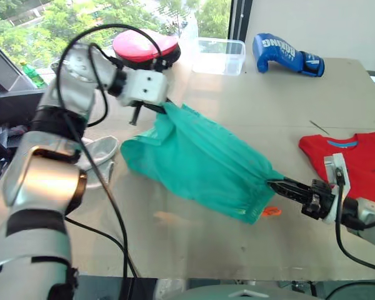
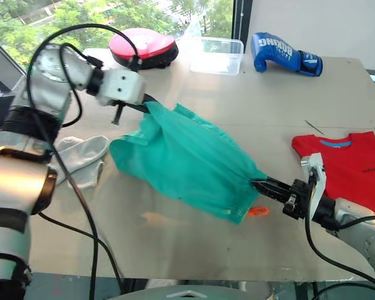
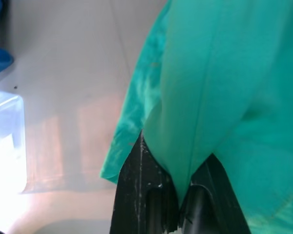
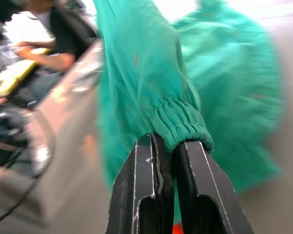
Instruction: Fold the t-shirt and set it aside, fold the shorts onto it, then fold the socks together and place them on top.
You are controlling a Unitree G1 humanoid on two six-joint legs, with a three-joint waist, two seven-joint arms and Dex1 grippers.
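1. While the left gripper (image 1: 165, 106) pinches one end of the teal-green lightweight fabric shorts (image 1: 200, 159), the right gripper (image 1: 276, 185) is clamped on the gathered waistband (image 4: 183, 127), so the garment hangs stretched between them above the beige table (image 1: 194, 240).
2. An orange drawstring (image 1: 270, 211) dangles below the waistband.
3. On the robot's right, the bright red folded t-shirt (image 1: 362, 161) lies flat.
4. Light grey knit socks (image 2: 81, 159) rest on the left side of the table.
5. A blue boxing glove (image 1: 286, 54), a clear plastic container (image 1: 219, 55) and a red round pad (image 1: 144, 45) sit along the far edge.

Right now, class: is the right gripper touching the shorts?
Touching. The right wrist view shows the right gripper pinching the gathered waistband of the shorts.
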